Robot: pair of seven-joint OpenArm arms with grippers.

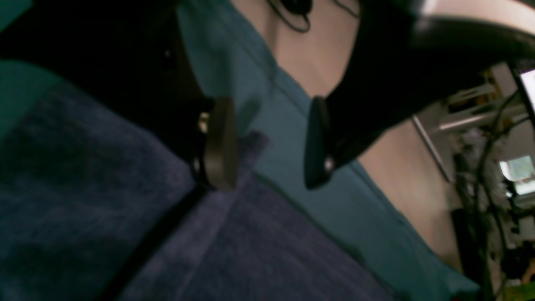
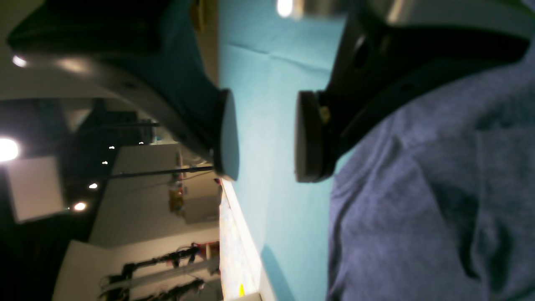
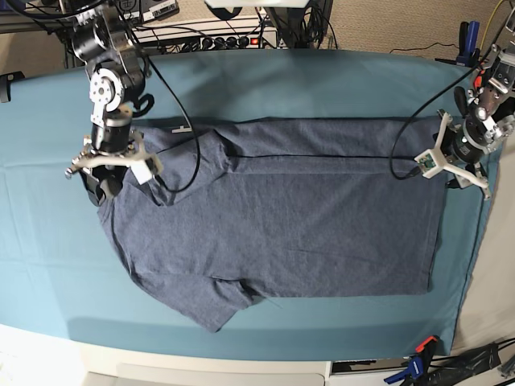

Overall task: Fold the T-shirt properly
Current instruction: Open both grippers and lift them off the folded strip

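The blue-grey T-shirt lies spread on the teal table cloth, plain side up, with its far strip folded over along a long crease. One sleeve points toward the near edge. My right gripper hangs at the shirt's left end. In the right wrist view it is open, both pads over bare cloth just beside the shirt's edge. My left gripper is at the shirt's far right corner. In the left wrist view it is open and empty, one pad over the shirt's edge, the other over cloth.
A black cable from the right arm loops over the shirt's left part. Another cable crosses its right corner. The table's right edge is close to the left gripper. Clamps sit at the near right. A power strip lies behind.
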